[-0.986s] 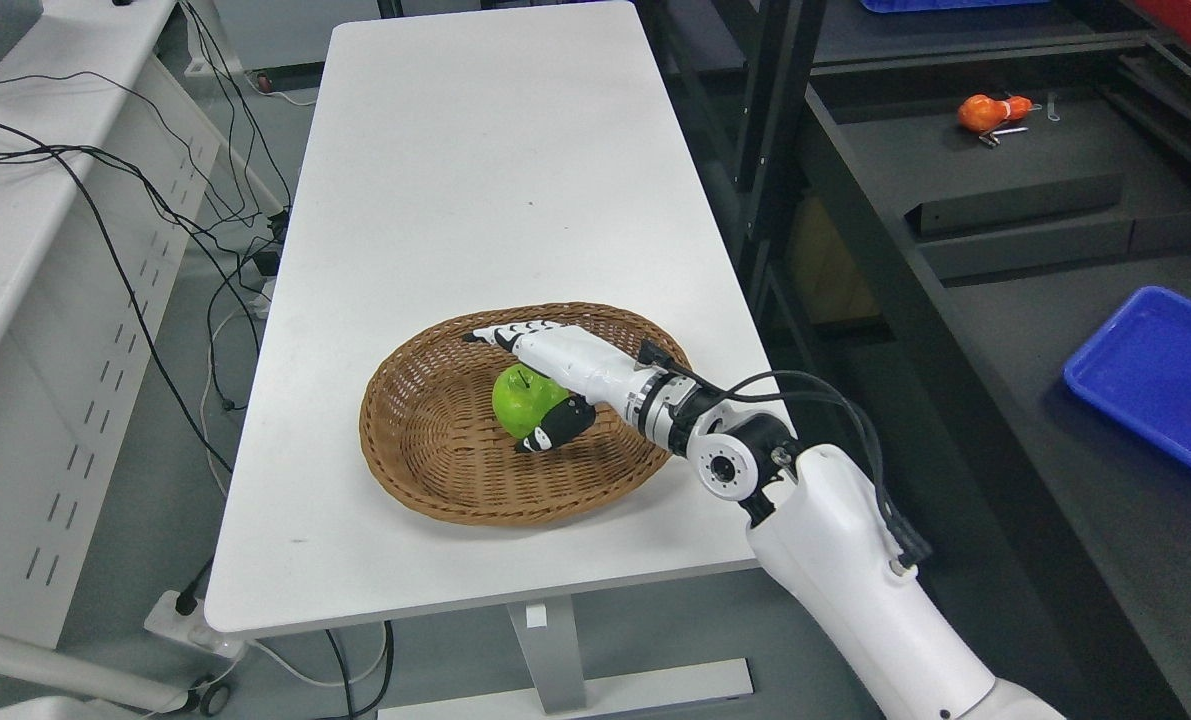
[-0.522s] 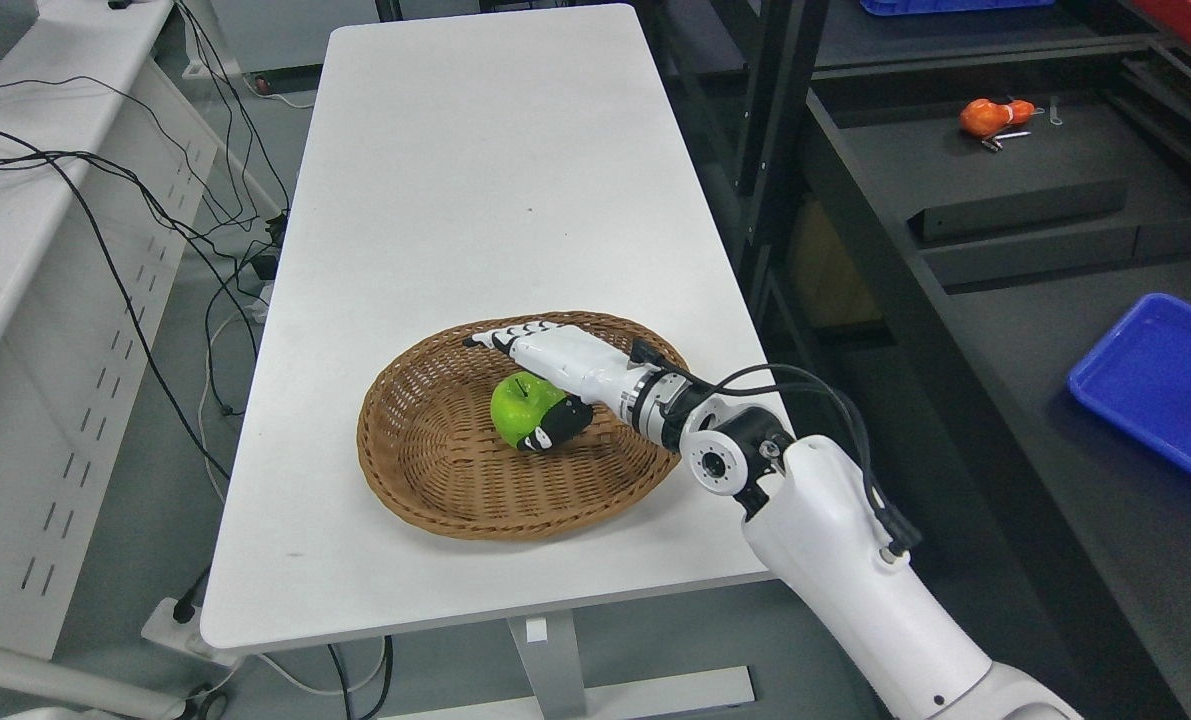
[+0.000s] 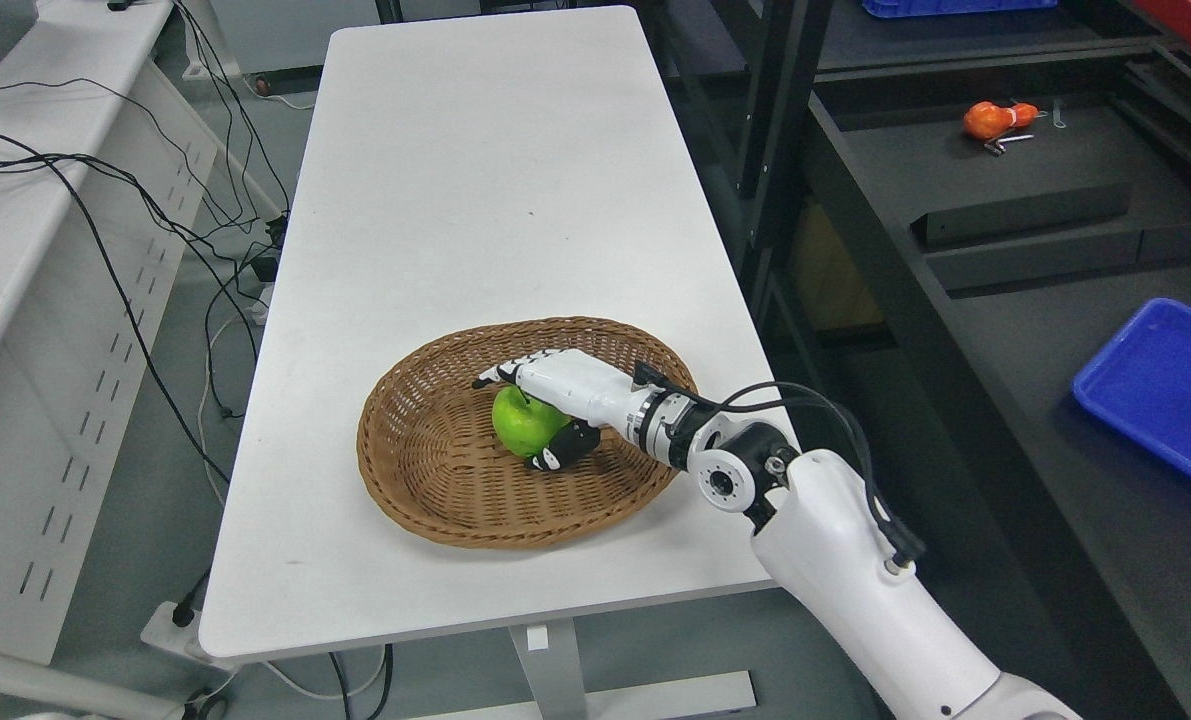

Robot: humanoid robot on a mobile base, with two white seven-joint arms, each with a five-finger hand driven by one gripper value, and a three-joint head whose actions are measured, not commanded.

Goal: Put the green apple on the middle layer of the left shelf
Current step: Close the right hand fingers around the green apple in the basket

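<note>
A green apple (image 3: 515, 432) lies in a round woven basket (image 3: 425, 515) near the front of the white table (image 3: 475, 180). My right hand (image 3: 512, 420) reaches in from the lower right and is still closing around the apple. Its fingers (image 3: 503, 374) curl over the apple's top and far side, and the dark-tipped thumb (image 3: 555, 455) is at its near lower side. The apple still rests in the basket's bowl. My left arm does not show.
Black shelving stands to the right of the table, holding an orange object (image 3: 995, 118) and a blue tray (image 3: 1160, 380). At the left edge is a second white table (image 3: 15, 250) with loose cables (image 3: 155, 220) hanging beside it.
The right hand's fingers have come down and curled closer over the apple, which has barely moved in the basket. The whole picture has shifted slightly, so the camera moved.
</note>
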